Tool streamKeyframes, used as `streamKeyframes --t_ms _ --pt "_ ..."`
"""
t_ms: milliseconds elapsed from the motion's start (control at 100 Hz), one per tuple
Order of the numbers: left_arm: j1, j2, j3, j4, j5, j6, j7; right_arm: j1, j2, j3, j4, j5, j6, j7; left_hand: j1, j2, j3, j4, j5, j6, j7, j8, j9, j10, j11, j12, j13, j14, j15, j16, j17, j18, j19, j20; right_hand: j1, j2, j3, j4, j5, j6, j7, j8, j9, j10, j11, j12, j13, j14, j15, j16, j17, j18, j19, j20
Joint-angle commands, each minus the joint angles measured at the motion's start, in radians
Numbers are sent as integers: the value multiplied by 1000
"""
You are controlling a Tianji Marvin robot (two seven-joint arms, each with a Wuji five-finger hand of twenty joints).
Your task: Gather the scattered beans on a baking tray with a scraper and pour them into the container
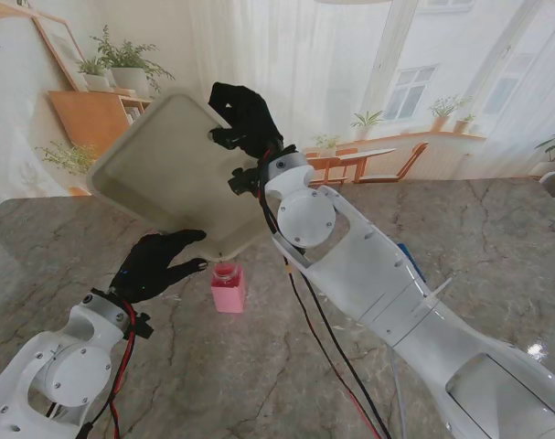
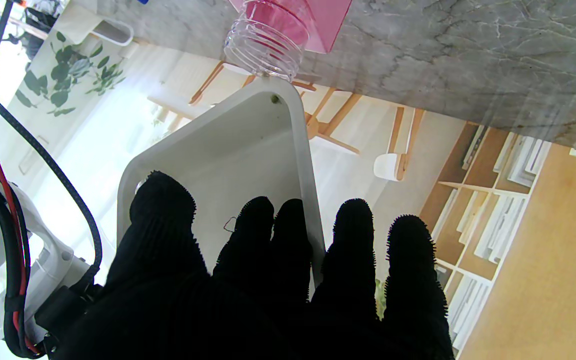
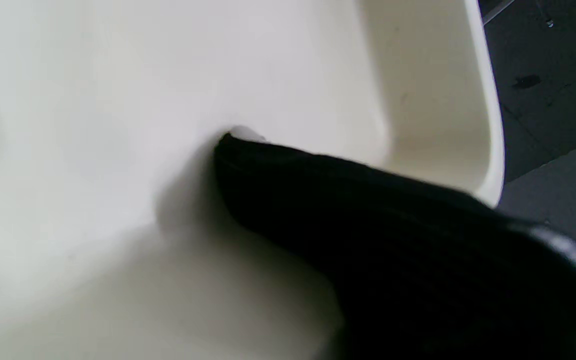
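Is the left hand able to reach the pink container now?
Probably not yet: the right hand holds the tilted cream plastic baking tray, whose lower corner hangs over the pink container with the clear ribbed neck.

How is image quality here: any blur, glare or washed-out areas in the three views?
Stand view: sharp, wide-angle bending at the edges, small glare spot on the table. Left wrist view: crisp on the tray and bottle, bright backdrop washed out. Right wrist view: soft and dim, too close to the tray; right robot hand a blurred black mass.
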Motion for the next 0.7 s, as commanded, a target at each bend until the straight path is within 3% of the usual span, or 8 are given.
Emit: streamKeyframes --t_ms 0,420,690 --pt "8 -4 0 -7 3 6 5 -5 -5 1 -19 -2 -10 6 24 48 -16 104 -4 -10 -10 -3 -5 28 6 8 -4 -25 -6 -4 -7 24 -5 39 129 90 120 117 21 -27 37 16 90 -199 153 86 105 -171 167 86 131 -235 341 168" --pt "19 -6 -4 -18 15 2 22 -31 3 9 -70 -39 -1 -18 24 48 -16 104 -5 -10 -11 -3 -6 25 6 8 -3 -26 -6 -4 -7 23 -5 40 129 91 120 119 20 -27 37 16 90 -199 152 87 107 -172 167 88 132 -243 345 173" --pt "17 -8 -7 -21 28 -4 44 -17 -22 19 -58 -28 92 -84 23 54 -16 104 -11 -11 -12 -3 -22 22 1 6 -18 -32 -12 -7 -14 29 -11 38 132 86 120 118 21 -25 37 17 90 -198 152 87 107 -169 166 88 132 -242 345 174"
